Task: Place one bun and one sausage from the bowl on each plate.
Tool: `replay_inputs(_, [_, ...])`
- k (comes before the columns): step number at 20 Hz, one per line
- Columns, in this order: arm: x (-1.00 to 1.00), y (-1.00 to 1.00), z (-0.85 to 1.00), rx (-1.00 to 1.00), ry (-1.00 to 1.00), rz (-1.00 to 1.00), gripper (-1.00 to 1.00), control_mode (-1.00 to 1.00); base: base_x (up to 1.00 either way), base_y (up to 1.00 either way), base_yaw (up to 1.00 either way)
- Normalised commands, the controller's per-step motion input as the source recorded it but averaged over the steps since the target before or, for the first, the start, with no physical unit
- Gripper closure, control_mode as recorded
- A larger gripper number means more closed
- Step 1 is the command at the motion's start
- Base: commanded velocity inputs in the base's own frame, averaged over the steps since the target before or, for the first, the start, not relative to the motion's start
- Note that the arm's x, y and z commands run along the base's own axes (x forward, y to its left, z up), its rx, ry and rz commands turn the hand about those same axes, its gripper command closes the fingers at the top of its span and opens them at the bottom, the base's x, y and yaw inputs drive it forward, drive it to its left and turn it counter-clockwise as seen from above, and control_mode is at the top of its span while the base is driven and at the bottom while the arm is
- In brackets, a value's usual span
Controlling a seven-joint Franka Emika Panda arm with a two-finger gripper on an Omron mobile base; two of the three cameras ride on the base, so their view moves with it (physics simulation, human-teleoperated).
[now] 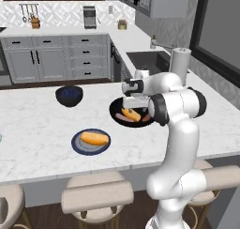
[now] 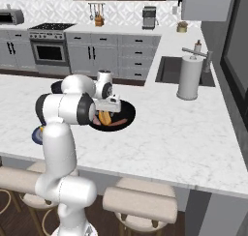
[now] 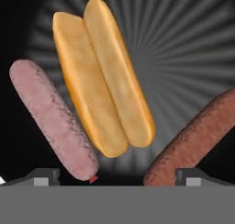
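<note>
Fingers (image 3: 117, 176) spread wide and empty hang over the black bowl (image 1: 117, 116), where a bun (image 3: 103, 76) lies between two sausages (image 3: 53, 117). One bun already sits on the dark plate (image 1: 77, 147); centring squarely over one item should prevent snagging its neighbour.

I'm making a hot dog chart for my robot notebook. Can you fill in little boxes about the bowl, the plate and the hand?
bowl: black, on the marble counter, holding one bun and two sausages
sausages: pink sausage and darker sausage lie either side of the bun
plate: dark blue-grey, holds plated bun, no sausage seen on it
hand: open, empty, above the bowl
</note>
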Motion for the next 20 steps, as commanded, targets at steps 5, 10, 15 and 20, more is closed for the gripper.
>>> replay_inputs(5, [-0.02,-0.69,-0.02,0.0,0.07,-0.23,-1.0,-1.0,0.0,0.0,0.0])
replay_inputs(10, [0.11,-0.17,-0.2,0.01,0.03,-0.48,-1.0,-1.0,0.0,0.0,0.0])
replay_inputs(15, [0.02,-0.01,-0.32,0.0,0.04,-0.51,-1.0,-1.0,0.0,0.0,0.0])
replay_inputs(20, [0.07,0.06,-0.24,-0.06,0.02,-0.19,-1.0,-1.0,0.0,0.0,0.0])
